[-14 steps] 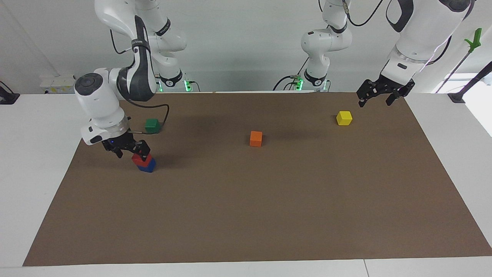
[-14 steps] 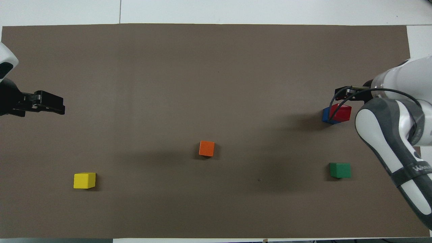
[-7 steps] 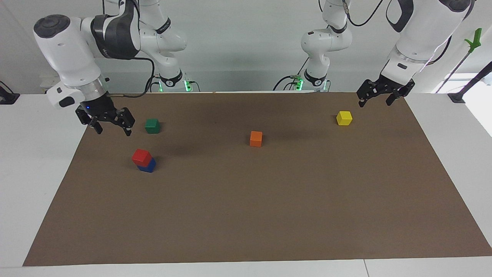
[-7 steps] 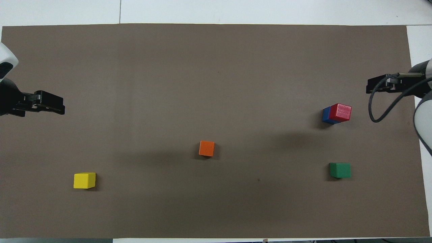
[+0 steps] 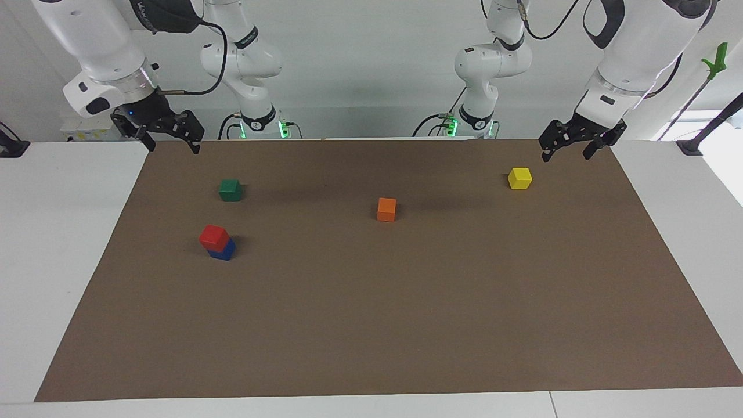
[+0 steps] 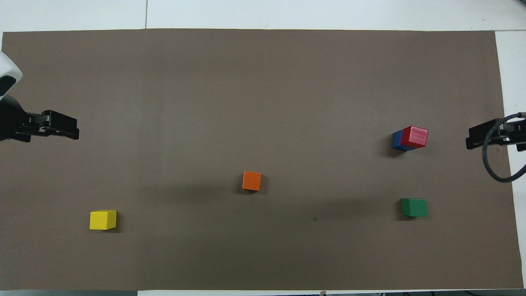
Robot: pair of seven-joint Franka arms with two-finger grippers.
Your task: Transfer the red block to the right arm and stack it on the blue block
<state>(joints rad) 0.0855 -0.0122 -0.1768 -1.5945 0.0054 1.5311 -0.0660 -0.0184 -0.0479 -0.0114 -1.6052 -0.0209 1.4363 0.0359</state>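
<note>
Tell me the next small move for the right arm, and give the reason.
Probably none beyond parking. The red block already sits on the blue block, slightly offset. The right gripper is open, empty and raised over the mat's edge at its own end. The left gripper waits, open, near the yellow block. I'd leave the stack untouched.

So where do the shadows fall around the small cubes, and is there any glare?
Facing view: soft shadow beside the red block on the blue block. Overhead view: faint dark patches on the brown mat near the orange cube; no glare.
</note>
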